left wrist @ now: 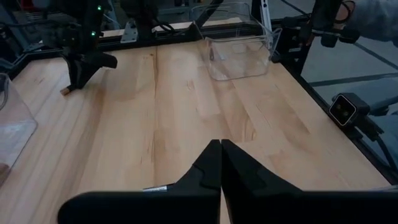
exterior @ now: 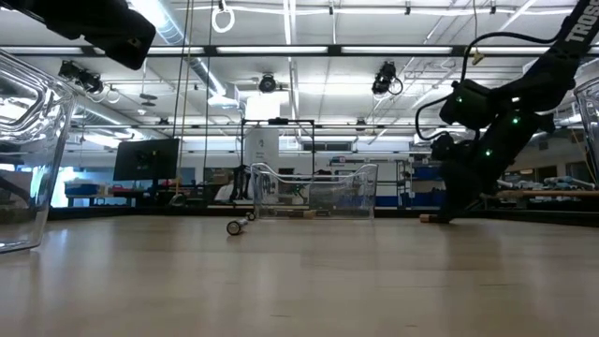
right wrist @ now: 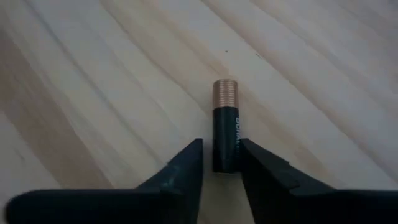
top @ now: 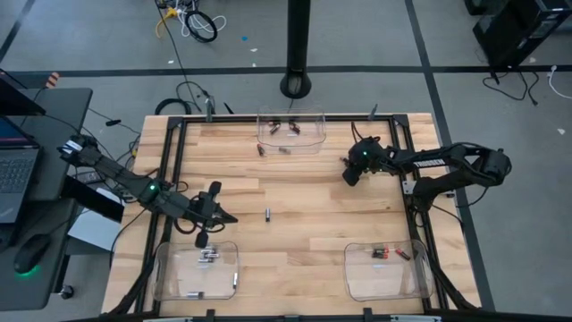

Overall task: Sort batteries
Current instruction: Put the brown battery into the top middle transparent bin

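**Right wrist view: fingers straddle a battery, not clamped**

Right wrist view shows the right gripper (right wrist: 219,163) low over the table (right wrist: 93,74), fingers narrowly apart around a battery (right wrist: 224,127), lying flat near the table's right back area. Risk, as I judge it: round cell rolls or squirts out if one finger touches first, or the grip lands only on its tail end. Cell is black with a copper end. Left gripper (left wrist: 221,163) is closed, empty, near the front-left bin (top: 165,273).
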### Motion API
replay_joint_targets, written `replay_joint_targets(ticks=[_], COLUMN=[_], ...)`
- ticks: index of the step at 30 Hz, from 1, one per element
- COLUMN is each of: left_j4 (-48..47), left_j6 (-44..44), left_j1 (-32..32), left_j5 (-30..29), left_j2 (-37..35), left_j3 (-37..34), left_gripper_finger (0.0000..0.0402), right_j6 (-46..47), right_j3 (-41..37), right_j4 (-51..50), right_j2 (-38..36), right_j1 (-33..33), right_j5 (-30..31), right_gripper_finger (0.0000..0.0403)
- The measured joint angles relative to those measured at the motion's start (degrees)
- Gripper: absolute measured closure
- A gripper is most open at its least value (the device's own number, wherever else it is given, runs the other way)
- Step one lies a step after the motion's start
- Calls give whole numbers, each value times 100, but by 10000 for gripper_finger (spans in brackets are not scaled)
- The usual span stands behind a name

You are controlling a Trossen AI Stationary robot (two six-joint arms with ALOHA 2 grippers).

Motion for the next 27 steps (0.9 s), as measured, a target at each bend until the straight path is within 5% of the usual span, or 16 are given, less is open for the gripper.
replay_joint_targets(ticks=[4, 15, 22, 27], left_j4=[-3, 14, 34, 48], left_j6=[0, 2, 2, 17], left_j1=[0, 0, 0, 0], left_j5=[-8, -286, -453, -555], left_j2=[0, 0, 0, 0], left_j3=[1, 2, 0, 1], left_gripper_finger=[391, 390, 390, 389], right_j6=[-94, 78, 626, 397], right_j3=[-1, 209, 1056, 2227], right_j4=[12, -399, -1019, -1129], right_j2=[0, -222, -606, -553], right_j1=[0, 526, 1426, 1924], right_j5=[-53, -61, -35, 572], right_gripper_finger=[342, 344, 344, 344])
